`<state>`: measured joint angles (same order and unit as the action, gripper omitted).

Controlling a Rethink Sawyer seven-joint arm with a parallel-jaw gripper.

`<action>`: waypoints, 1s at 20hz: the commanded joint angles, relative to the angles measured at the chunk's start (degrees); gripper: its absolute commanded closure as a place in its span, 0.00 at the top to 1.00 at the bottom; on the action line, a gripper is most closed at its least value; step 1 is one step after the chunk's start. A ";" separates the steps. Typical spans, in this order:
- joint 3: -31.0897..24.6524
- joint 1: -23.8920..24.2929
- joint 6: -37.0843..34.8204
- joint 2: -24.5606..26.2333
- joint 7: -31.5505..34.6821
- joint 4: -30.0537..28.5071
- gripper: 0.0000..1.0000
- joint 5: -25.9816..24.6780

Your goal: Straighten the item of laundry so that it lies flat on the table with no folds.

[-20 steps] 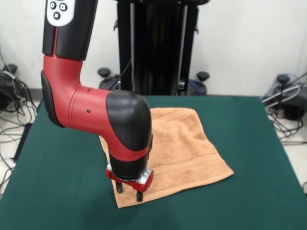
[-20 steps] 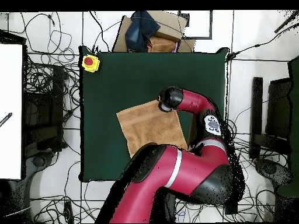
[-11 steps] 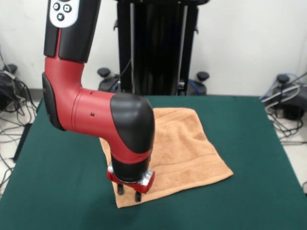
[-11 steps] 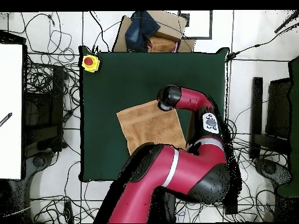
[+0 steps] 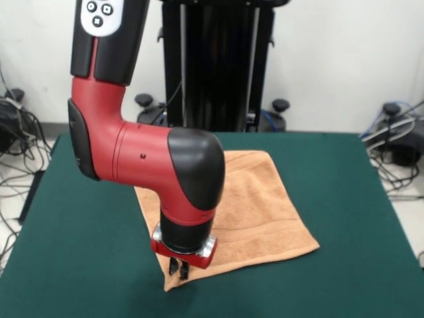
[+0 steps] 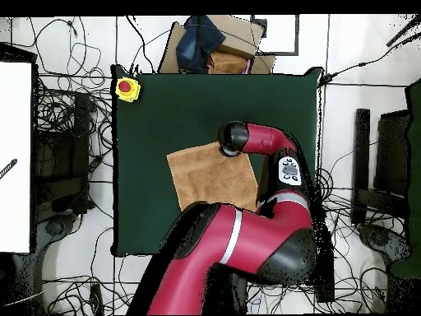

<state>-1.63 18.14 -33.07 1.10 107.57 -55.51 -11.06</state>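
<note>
The item of laundry (image 5: 258, 199) is a peach-orange towel lying mostly spread on the green table (image 5: 358, 199), with a woven band near its front edge. My gripper (image 5: 179, 268) points straight down at the towel's near left corner, its fingers drawn together on the cloth, which puckers up under them. The arm hides the towel's left part in the front view. In the overhead view the gripper (image 6: 231, 138) sits over the upper right corner of the item of laundry (image 6: 210, 174), and the arm covers its lower edge.
A yellow box with a red button (image 6: 127, 88) sits on the table's (image 6: 164, 107) upper left corner. A cardboard box with dark blue cloth (image 6: 210, 45) stands beyond the table edge. Cables lie on the floor all around.
The fingers stood apart over the towel corner before and have now come together on it. The arm shifted slightly rightward in the front view, and the corner cloth has bunched up.
</note>
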 commanded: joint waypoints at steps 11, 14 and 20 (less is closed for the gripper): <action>-0.12 2.72 17.81 14.88 0.85 15.92 0.00 -6.73; -2.51 3.92 13.36 15.68 -2.84 19.93 0.00 -6.28; -5.89 5.40 5.30 18.21 -8.55 28.37 0.00 -5.32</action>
<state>-1.70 20.49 -34.15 8.36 107.56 -36.97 -11.16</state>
